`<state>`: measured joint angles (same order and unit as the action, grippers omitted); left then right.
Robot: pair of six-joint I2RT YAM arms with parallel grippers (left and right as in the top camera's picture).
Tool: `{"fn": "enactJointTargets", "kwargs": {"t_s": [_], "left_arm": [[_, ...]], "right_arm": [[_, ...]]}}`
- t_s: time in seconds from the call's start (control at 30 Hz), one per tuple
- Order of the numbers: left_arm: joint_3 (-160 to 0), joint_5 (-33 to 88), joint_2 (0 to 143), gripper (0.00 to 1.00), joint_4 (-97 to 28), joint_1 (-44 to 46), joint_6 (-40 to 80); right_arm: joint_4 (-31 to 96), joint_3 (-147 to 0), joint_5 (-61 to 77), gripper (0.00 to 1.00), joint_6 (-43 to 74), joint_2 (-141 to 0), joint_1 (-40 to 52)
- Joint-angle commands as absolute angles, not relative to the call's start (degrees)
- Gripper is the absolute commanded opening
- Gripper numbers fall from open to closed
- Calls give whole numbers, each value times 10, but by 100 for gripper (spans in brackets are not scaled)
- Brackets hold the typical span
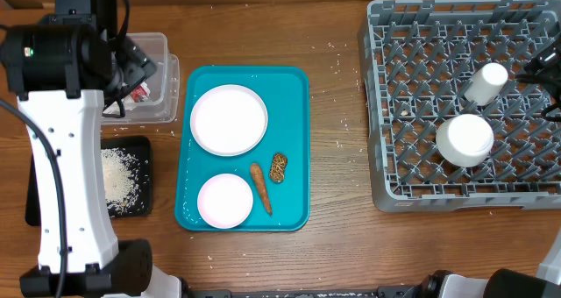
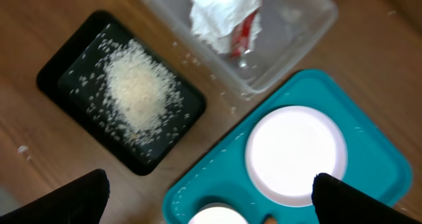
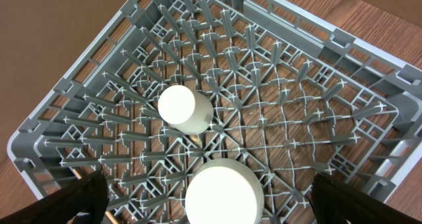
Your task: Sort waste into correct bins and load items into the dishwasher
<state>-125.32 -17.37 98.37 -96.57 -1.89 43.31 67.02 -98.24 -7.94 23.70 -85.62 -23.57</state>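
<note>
Waste sorting is in hand: the crumpled paper [image 2: 221, 13] lies in the clear tub [image 2: 303, 20], far left. Left fingers [image 2: 59, 201] and right fingers [image 3: 66, 201] stand wide, empty — next is likely the carrot [image 1: 261, 188], near on the teal tray [image 1: 294, 114].

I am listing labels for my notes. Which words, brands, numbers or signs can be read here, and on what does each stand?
No text can be read.
The red scrap on the crumpled paper in the clear tub may carry print, but it is too blurred to tell.
</note>
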Motion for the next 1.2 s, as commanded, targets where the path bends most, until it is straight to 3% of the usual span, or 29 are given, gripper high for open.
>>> {"fn": "enactJointTargets", "kwargs": {"t_s": [0.0,0.23,0.93,1.03,1.07,1.17], "left_arm": [[-1196,-165,991,100,-966,-56,424],[-1110,-164,991,100,-941,-103,441],[-1108,-204,991,100,-861,-125,453],[-1108,-203,991,100,-856,-141,460],[-1108,-195,991,100,-856,-149,470],[-1107,-179,991,100,-856,-182,517]], "right_arm": [[668,-986,-85,100,234,-853,-237],[668,-986,-85,100,234,-853,-237],[644,-986,-56,100,243,-853,-237],[667,-986,68,100,243,-853,-237],[669,-986,179,100,239,-853,-235],[699,-986,369,100,114,-853,-192]]}}
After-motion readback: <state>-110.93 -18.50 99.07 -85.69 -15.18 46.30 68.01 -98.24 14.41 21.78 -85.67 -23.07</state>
